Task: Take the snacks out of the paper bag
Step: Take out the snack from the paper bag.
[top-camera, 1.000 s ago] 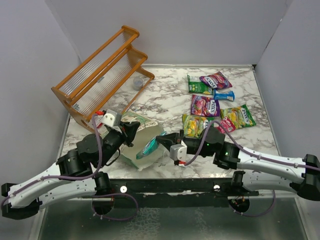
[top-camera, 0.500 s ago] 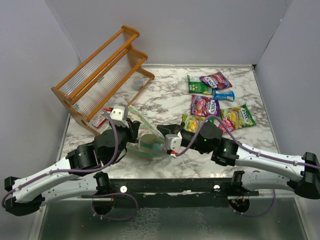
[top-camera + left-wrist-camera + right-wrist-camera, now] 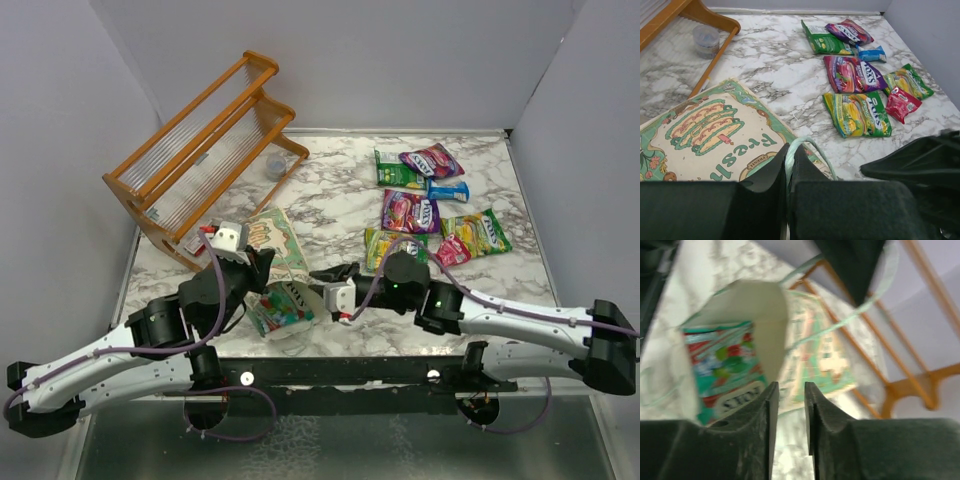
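An orange rack [image 3: 200,140] leans at the far left of the worktop [image 3: 330,200]. The left gripper [image 3: 789,160] is clamped on the string handle [image 3: 807,143] of the paper bag [image 3: 272,238], which lies tipped with its mouth toward the near edge and a teal packet [image 3: 725,370] inside. The right gripper [image 3: 791,390], slightly parted and holding nothing, faces that mouth. The other snacks [image 3: 410,212] lie scattered at right.

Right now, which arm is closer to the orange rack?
Left. The left fingers sit near the rack, pinching the bag by its string; the right fingers are across the bag.
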Available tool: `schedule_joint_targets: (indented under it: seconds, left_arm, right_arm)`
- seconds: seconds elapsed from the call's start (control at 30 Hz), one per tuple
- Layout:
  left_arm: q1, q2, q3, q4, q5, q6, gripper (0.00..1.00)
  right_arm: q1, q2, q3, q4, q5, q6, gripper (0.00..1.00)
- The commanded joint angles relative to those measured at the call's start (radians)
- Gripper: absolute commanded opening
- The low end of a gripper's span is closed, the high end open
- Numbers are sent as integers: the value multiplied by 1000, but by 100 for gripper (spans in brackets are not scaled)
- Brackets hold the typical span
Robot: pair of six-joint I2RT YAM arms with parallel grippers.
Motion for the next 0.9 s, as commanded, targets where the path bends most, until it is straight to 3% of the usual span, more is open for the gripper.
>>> schedule_joint_targets:
  seconds: [0.0,0.2,0.37,0.57,0.87]
  left_arm:
    - [5,-22,-12,72,69,44,0]
    - [5,-19,-5,70,77,51,0]
    - [4,-22,-3,64,92,48,0]
    - [5,-32,-1,64,100,40,0]
    - [5,-52,-13,72,109,34,0]
  right_arm:
    - [20,84,-96,140,-199,88,30]
    - [90,258,-193,336,-165,-35,43]
    - [111,436,-122,354,-72,-130,53]
    - [118,577,-53,390,22,-169,54]
    - [126,682,10,367,36,-173,56]
